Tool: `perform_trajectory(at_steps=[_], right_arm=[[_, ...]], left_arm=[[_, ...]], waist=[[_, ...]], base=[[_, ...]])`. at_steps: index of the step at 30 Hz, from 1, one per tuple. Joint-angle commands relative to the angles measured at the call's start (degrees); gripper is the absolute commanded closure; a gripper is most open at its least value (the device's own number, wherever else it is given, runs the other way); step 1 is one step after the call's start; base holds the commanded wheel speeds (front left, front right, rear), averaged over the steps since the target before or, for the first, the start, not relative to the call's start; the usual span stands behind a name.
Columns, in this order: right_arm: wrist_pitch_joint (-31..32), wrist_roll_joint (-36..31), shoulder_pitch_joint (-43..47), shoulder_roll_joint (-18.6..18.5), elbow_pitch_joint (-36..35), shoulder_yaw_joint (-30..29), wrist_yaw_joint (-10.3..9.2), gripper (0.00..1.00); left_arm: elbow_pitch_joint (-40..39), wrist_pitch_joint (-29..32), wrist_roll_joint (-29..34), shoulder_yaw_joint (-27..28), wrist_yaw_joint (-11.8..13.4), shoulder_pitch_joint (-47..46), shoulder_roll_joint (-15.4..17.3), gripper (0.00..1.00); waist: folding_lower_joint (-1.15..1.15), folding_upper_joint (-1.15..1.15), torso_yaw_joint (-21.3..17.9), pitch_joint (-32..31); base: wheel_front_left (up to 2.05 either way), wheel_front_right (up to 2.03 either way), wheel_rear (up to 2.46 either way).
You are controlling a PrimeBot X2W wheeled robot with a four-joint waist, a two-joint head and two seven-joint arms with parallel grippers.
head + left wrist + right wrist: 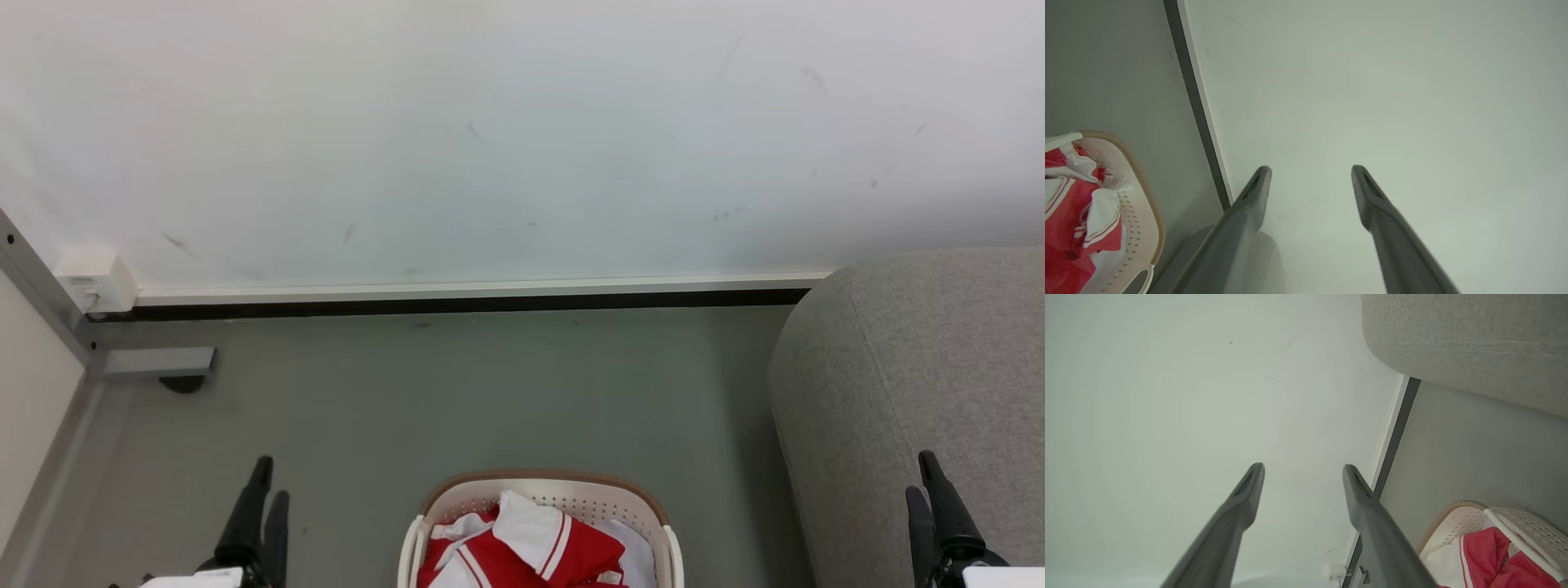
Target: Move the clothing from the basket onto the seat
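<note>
The basket (pixel 543 476) sits on the floor (pixel 457 392), heaped with red and white clothing (pixel 531 547); none is on the seat (pixel 914 367) yet. The seat stands to the basket's right, a strip of floor between them. The left fingers (pixel 1251 204) hang to the basket's left, apart, with nothing between them. The right fingers (pixel 1241 502) hang to the basket's right, over the seat's near edge, also apart and empty. The wall (pixel 522 139) rises beyond the basket.

Nothing looks begun, and the risks lie in the first grab. The clothing is bunched together, so a pinch on one fold may drag the rest along or take only a loose corner that slips. The basket looks light; a snagged garment could lift or tip it. A fingertip pushed too deep might catch in the holes or a handle. On the carry rightward from the basket, a trailing sleeve could drop onto the floor short of the seat.
</note>
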Motion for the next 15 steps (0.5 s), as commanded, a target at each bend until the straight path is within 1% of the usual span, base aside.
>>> perform_trajectory(at_steps=[1,9,15], right_arm=[[-0.68,-1.24,-0.79,-0.43,-1.28,0.32,-0.01,0.0],[-2.85,-10.41,-0.7,-0.53,-2.39,1.51,-0.01,0.0],[-4.35,-18.37,-0.77,-0.6,-3.63,2.6,-0.02,0.0]], left_arm=[[-0.94,-0.65,0.6,-0.28,-0.01,-1.21,0.29,0.0],[-0.95,-2.81,5.84,-1.04,0.31,-1.47,0.35,0.0],[-1.26,-4.33,12.18,-1.61,0.79,-1.67,0.4,0.0]], waist=[[0.0,0.0,0.01,0.0],[0.0,0.0,0.03,0.05],[0.0,0.0,0.11,0.12]], base=[[0.0,0.0,0.0],[0.0,0.0,0.0],[0.0,0.0,0.0]])
